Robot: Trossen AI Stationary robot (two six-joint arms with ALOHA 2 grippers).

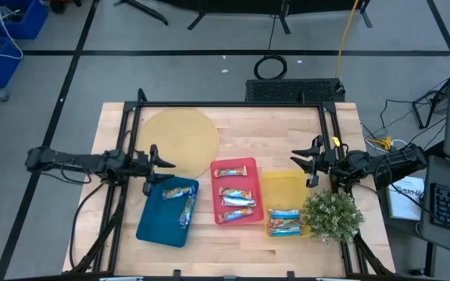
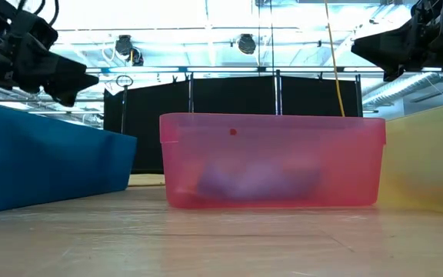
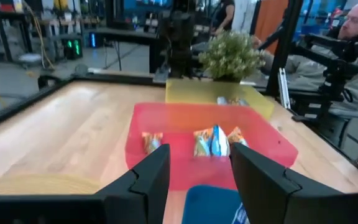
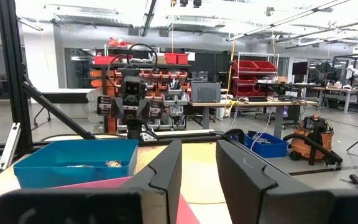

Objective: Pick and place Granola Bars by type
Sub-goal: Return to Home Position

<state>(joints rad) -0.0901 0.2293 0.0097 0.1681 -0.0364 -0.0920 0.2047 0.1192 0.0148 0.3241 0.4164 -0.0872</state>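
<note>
Three trays sit side by side on the table's near half. The blue tray (image 1: 151,222) holds two granola bars (image 1: 181,200). The red tray (image 1: 250,168) holds a few bars (image 1: 236,197), which also show in the left wrist view as bars (image 3: 213,142). The yellow tray (image 1: 281,187) holds a few light-blue bars (image 1: 284,222). My left gripper (image 1: 166,163) hangs open above the table just beyond the blue tray's far edge, its fingers (image 3: 149,174) pointing toward the red tray. My right gripper (image 1: 301,162) hangs open past the yellow tray's far edge, empty (image 4: 199,165).
A small potted plant (image 1: 332,215) stands at the yellow tray's right near corner. A round pale mat (image 1: 180,137) lies on the far left of the table. Black frame rails (image 1: 233,104) border the table. A person (image 3: 353,28) sits beyond the table's right side.
</note>
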